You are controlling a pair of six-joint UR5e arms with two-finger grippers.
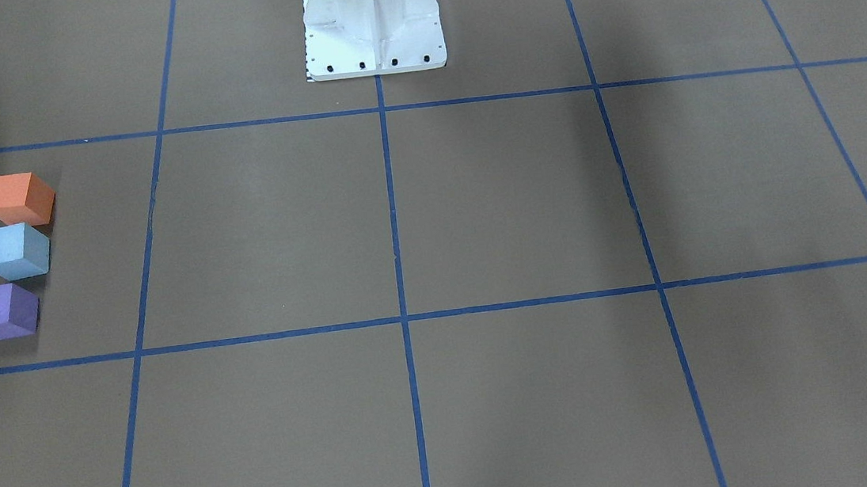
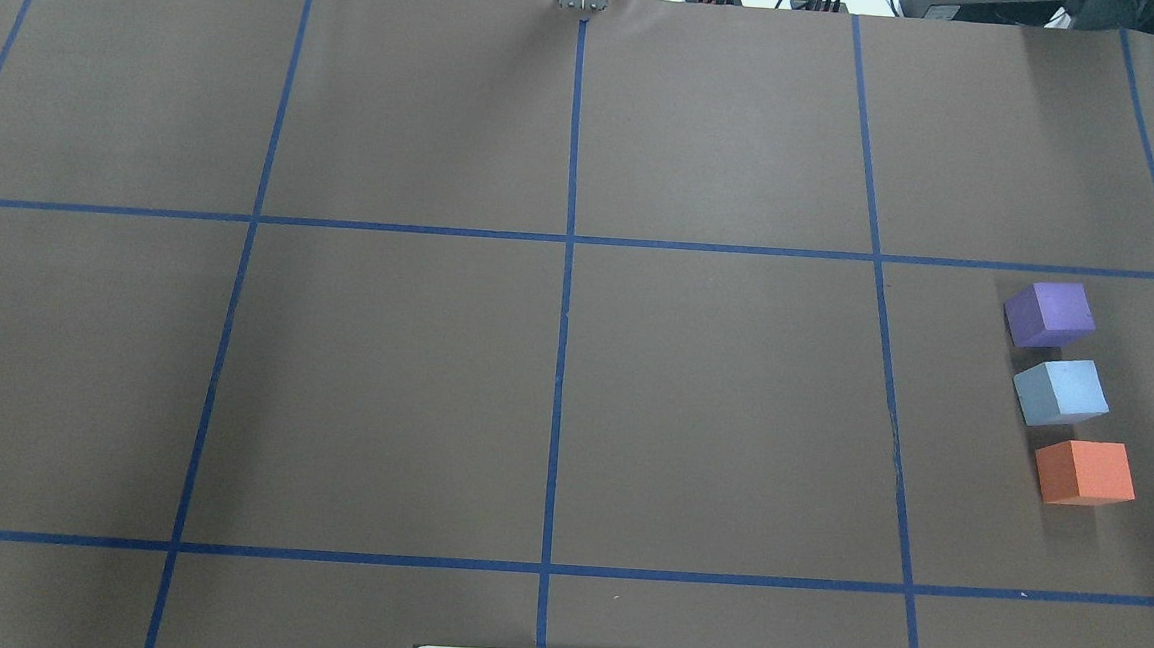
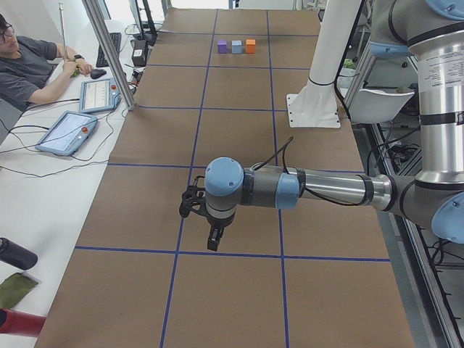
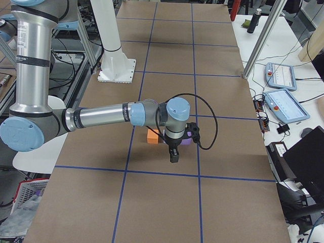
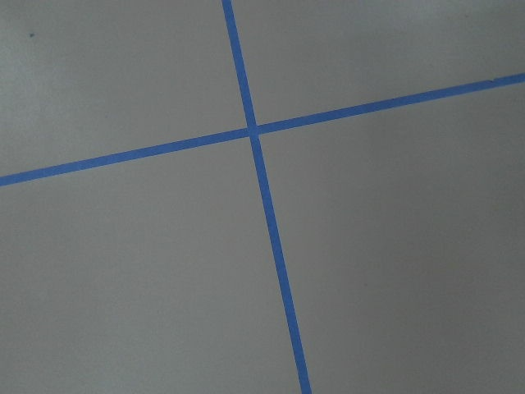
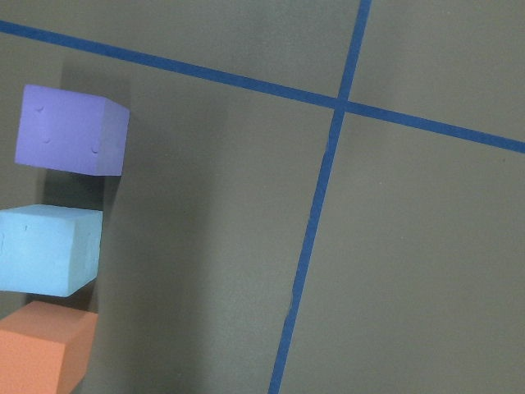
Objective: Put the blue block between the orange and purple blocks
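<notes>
I see the blue block (image 2: 1062, 392) at the table's right, between near orange (image 2: 1086, 472) and far purple (image 2: 1050, 314), which I judge light, grippy foam, best pinched on its free left-right faces, though whether left gripper (image 3: 213, 245) or right gripper (image 4: 173, 159) is clenched I cannot tell.

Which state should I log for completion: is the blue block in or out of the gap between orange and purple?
In. The blue block sits in a row between the purple block and the orange block.

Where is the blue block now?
In the overhead view the blue block sits at the right of the table, between the purple block and the orange block.
</notes>
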